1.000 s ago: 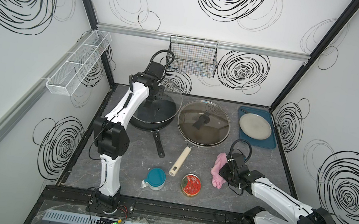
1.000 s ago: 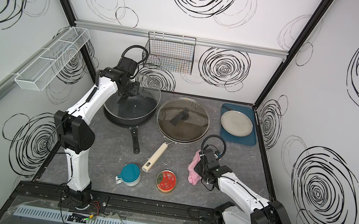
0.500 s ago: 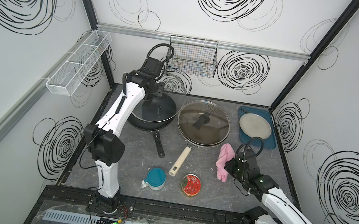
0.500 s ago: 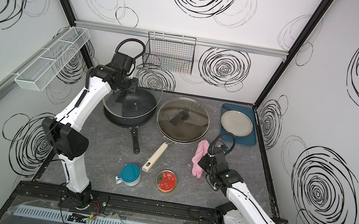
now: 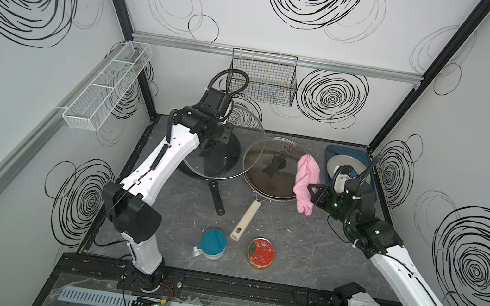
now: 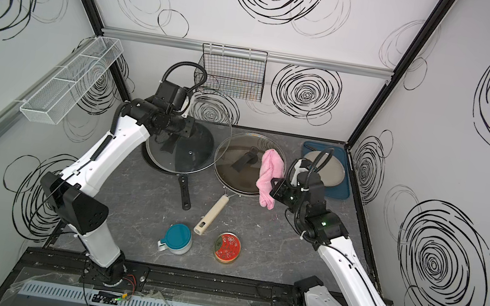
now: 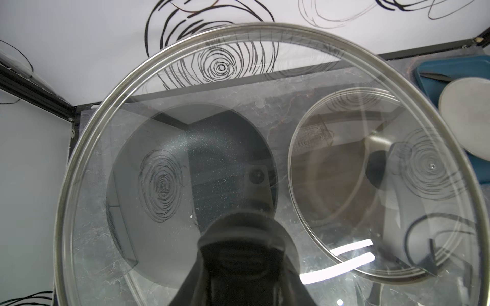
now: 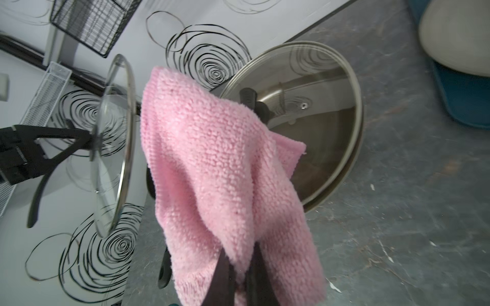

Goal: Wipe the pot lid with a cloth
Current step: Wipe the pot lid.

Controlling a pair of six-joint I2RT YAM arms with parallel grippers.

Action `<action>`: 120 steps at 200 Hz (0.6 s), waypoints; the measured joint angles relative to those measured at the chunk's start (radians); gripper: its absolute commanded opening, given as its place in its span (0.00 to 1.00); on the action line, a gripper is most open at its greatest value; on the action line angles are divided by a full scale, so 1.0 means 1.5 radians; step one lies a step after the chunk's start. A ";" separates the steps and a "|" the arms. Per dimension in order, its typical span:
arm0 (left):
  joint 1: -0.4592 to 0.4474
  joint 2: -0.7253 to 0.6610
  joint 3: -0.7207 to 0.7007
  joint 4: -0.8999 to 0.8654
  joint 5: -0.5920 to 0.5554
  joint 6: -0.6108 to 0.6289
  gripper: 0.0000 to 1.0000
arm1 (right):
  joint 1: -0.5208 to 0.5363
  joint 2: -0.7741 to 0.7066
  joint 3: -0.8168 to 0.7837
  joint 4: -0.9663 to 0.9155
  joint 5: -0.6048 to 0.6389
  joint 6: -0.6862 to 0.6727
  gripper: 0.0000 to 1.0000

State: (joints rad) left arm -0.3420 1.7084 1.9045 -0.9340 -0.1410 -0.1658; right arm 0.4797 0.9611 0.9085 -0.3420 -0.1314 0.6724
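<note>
- Presently, the left gripper (image 5: 217, 142) is seen clamped on the black handle of the glass pot lid (image 5: 230, 163).
- That pot lid is held tilted in the air above the dark pan (image 5: 216, 197).
- The right gripper (image 8: 240, 267) is closed on the cloth (image 8: 225, 172). One end is pinched between the jaws and the rest is draped loosely.
- In both top views the pink cloth is seen lifted off the grey table (image 5: 288, 250), over the right edge of a second lid (image 5: 267, 170) that is set on a steel pan (image 5: 244, 220).
- Contact between the cloth and the second lid cannot be judged.
- The cloth and the held pot lid are seen well apart.
</note>
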 measured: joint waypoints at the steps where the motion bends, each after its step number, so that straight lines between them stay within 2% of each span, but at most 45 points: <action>1: 0.000 -0.001 -0.002 0.001 0.000 0.000 0.00 | 0.001 0.002 0.001 0.002 -0.001 -0.001 0.00; 63: -0.002 -0.068 -0.064 0.037 0.055 -0.032 0.00 | 0.001 0.073 0.002 0.145 -0.125 -0.019 0.00; 120: 0.008 -0.133 -0.110 0.092 0.156 -0.071 0.00 | -0.075 0.084 -0.080 0.300 -0.240 0.020 0.00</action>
State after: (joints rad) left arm -0.3305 1.5089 1.7397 -0.7959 0.0933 -0.2718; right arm 0.3676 1.0870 0.7887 0.1074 -0.4908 0.7029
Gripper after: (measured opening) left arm 0.355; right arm 0.069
